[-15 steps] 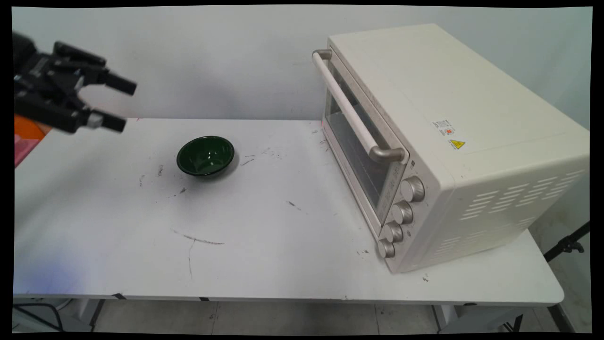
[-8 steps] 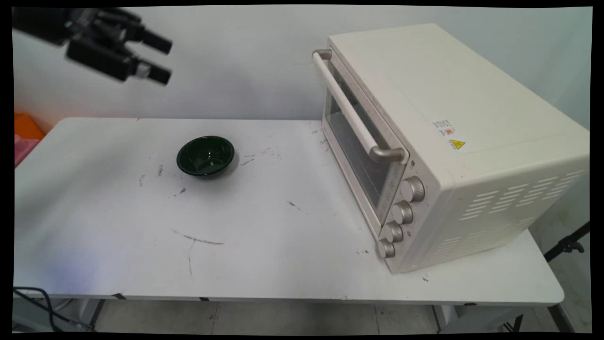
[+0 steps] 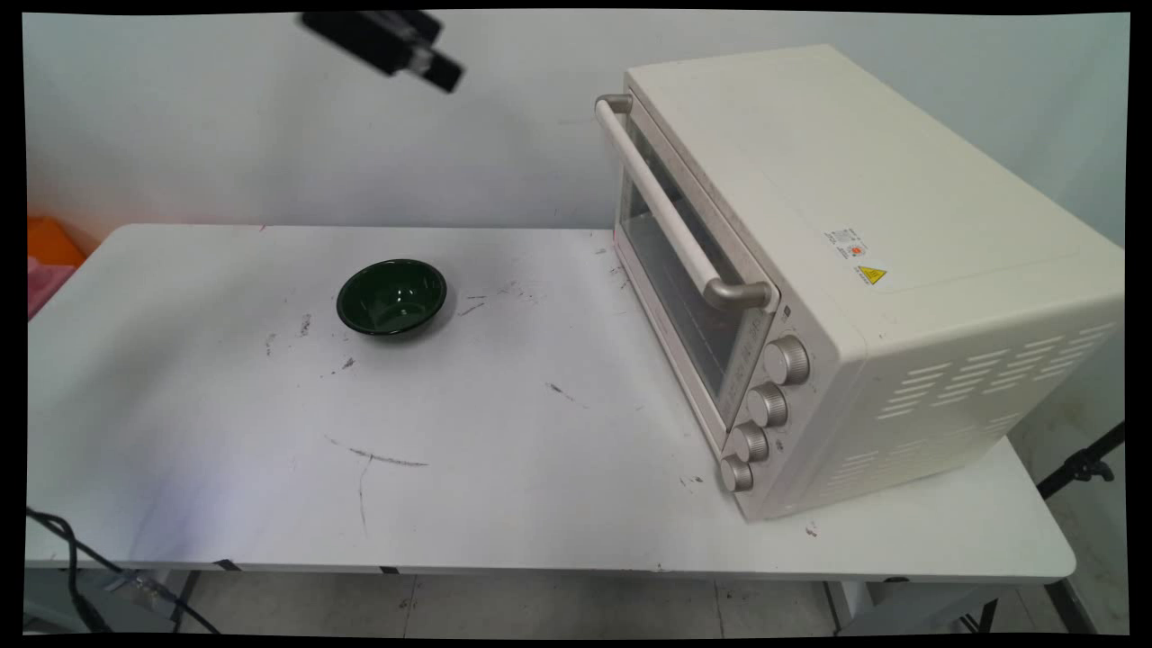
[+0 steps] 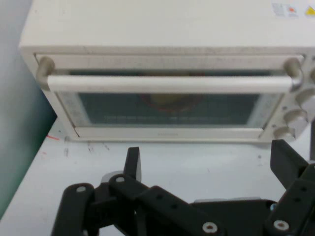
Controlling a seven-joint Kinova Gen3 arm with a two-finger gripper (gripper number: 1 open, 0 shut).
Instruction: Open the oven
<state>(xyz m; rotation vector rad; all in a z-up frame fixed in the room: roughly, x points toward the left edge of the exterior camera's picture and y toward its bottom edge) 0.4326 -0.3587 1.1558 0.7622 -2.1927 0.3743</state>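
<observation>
Gripper (image 4: 206,164) high at the frame's top, jaws spread wide and empty, facing the oven (image 4: 167,64); bowl (image 3: 392,297) sits mid-bench (image 3: 540,468).

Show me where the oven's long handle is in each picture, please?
Main view: the handle runs slantwise across the oven door, right of middle.
Hand view: the handle lies level across the upper part, above the gripper.
Shared landmark: the knobs by the handle's end, at the right edge in the hand view.
</observation>
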